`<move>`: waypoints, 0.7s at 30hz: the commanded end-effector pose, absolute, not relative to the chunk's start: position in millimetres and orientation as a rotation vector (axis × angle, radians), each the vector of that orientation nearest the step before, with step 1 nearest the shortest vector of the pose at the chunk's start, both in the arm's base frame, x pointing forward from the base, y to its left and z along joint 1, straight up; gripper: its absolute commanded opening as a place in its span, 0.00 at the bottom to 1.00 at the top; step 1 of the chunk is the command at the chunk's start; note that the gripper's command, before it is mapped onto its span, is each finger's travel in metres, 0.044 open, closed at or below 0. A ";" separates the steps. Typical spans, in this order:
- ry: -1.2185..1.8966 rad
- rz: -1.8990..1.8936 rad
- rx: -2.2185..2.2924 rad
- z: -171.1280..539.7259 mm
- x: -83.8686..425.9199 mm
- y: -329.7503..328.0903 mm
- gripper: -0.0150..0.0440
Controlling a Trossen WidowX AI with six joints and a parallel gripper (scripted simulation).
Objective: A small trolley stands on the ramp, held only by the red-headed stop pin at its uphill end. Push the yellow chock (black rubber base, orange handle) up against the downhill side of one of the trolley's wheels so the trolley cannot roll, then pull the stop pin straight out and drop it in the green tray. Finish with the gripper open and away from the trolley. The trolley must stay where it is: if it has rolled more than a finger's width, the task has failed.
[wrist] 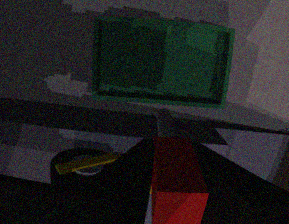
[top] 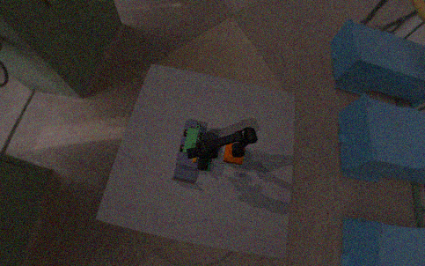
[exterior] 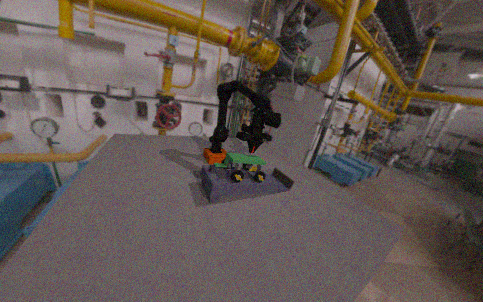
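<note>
My gripper (exterior: 253,145) (wrist: 169,151) is shut on the red-headed stop pin (exterior: 253,149) (wrist: 180,202), holding it in the air above the trolley's level. The trolley (top: 191,137) (exterior: 245,159) has a green deck and stands on the grey ramp (top: 185,173) (exterior: 218,189), nearer its high end. A small yellow-orange patch, the chock (top: 194,159), shows just downhill of the deck; whether it touches a wheel cannot be told. The green tray (wrist: 230,65) lies beside the ramp, ahead of the fingers in the wrist view, and looks empty.
The arm's orange base (top: 233,154) (exterior: 214,156) stands on the grey table (top: 143,194) (exterior: 138,225), on the tray's side of the ramp. A dark stop board (exterior: 283,178) stands at the ramp's low end. A black wheel (wrist: 60,170) lies left of the fingers. The arm hides part of the tray.
</note>
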State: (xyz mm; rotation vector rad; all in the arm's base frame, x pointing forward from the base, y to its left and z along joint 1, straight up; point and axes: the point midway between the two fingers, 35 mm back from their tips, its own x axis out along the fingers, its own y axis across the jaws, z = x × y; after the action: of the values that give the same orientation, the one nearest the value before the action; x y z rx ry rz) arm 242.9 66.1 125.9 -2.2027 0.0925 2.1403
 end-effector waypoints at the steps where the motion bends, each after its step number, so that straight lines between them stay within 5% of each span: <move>1: 0.081 2.151 -2.197 117.3 233.3 67.8 0.25; 21: -0.104 2.061 -2.117 77.5 228.0 80.4 0.25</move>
State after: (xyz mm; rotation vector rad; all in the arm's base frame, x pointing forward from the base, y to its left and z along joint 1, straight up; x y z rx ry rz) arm 229.1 76.3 88.3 -2.1377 -0.0658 2.0706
